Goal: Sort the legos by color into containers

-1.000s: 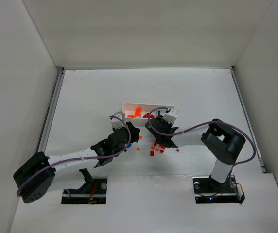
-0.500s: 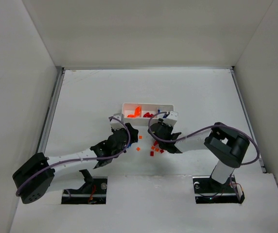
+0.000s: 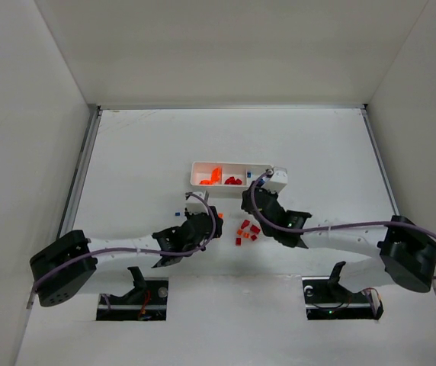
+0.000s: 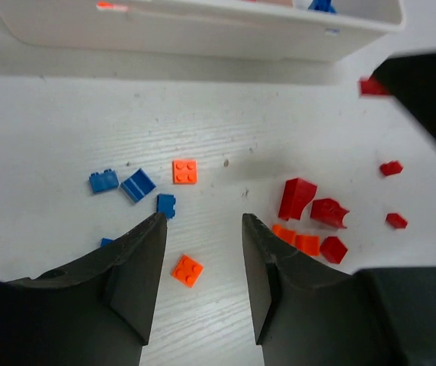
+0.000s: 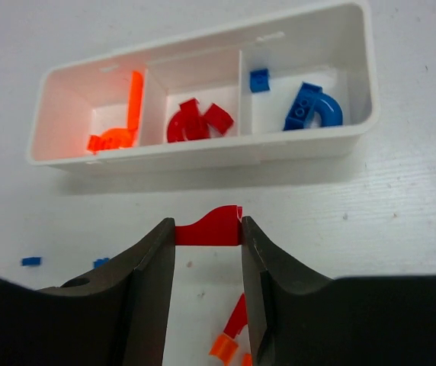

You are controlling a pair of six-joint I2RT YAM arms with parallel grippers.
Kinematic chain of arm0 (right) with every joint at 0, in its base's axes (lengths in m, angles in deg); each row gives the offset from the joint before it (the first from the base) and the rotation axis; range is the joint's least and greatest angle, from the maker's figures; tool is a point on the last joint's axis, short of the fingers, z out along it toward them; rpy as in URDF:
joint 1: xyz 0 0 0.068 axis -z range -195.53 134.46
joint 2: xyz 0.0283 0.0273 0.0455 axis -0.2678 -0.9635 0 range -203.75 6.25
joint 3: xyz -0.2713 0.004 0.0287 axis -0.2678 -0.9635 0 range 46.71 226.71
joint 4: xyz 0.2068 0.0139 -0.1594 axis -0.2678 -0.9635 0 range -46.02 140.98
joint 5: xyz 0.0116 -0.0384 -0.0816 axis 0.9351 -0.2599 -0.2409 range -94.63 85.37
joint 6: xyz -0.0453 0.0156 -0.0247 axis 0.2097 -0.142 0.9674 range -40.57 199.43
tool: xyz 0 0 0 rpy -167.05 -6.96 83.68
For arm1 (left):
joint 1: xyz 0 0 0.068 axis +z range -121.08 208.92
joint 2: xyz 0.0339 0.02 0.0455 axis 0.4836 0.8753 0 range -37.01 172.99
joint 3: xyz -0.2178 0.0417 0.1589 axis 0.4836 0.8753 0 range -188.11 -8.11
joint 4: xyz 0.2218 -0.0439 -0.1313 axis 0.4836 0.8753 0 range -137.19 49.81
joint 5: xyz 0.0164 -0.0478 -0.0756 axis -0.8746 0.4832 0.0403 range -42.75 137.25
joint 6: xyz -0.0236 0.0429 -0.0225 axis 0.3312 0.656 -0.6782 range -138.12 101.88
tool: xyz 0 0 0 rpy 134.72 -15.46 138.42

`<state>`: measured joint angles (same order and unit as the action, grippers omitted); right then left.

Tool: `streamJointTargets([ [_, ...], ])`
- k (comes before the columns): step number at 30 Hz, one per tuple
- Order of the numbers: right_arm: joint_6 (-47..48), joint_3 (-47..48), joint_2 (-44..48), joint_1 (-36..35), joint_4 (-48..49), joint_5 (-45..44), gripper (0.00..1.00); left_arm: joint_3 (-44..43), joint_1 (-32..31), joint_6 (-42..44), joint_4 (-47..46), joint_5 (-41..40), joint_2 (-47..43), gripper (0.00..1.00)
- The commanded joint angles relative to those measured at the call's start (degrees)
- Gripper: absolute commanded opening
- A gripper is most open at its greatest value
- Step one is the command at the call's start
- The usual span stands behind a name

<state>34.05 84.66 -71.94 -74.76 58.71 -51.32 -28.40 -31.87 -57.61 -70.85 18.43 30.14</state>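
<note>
My right gripper (image 5: 206, 223) is shut on a red curved lego (image 5: 212, 229), held just in front of the white tray (image 5: 203, 157). The tray's left compartment holds orange pieces (image 5: 119, 126), the middle one red arches (image 5: 197, 120), the right one blue pieces (image 5: 309, 110). My left gripper (image 4: 203, 221) is open and low over the table, with a small orange brick (image 4: 187, 270) between its fingers, untouched. In the top view the left gripper (image 3: 206, 219) and the right gripper (image 3: 251, 200) flank the loose pile (image 3: 246, 230) in front of the tray (image 3: 195, 174).
Loose blue bricks (image 4: 137, 185) and another orange brick (image 4: 184, 171) lie ahead of the left gripper. Red and orange pieces (image 4: 309, 210) are clustered to its right. The tray's front wall (image 4: 203, 34) runs across the far side. White enclosure walls surround the table.
The right arm's elbow has swung far out to the right and lower, while its gripper stays in front of the tray. The left gripper has shifted slightly nearer.
</note>
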Motion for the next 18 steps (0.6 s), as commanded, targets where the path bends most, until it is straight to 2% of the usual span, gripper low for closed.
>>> streamJointTargets([
  [1, 6.44, 4.22, 2.08, 3.27, 1.41, 5.72, 0.32, -2.73, -1.47, -0.07, 1.68, -0.97, 1.22, 0.41],
  [6, 10.66, 9.85, -4.32, 9.07, 6.33, 14.43, 0.32, -4.58, -2.7, 0.02, 5.28, -1.59, 2.89, 0.4],
  [14, 11.11, 17.5, -15.66, 13.83, 9.32, 21.12, 0.34, -7.3, -5.43, 0.46, 15.39, -7.12, 3.6, 0.39],
  [16, 11.28, 18.38, -16.46, 14.09, 9.5, 21.21, 0.39, -7.39, -5.95, 0.81, 17.15, -7.57, 3.6, 0.39],
  [18, 11.37, 18.65, -16.81, 14.27, 9.85, 21.21, 0.49, -7.3, -6.04, 0.9, 18.38, -6.96, 3.86, 0.4],
])
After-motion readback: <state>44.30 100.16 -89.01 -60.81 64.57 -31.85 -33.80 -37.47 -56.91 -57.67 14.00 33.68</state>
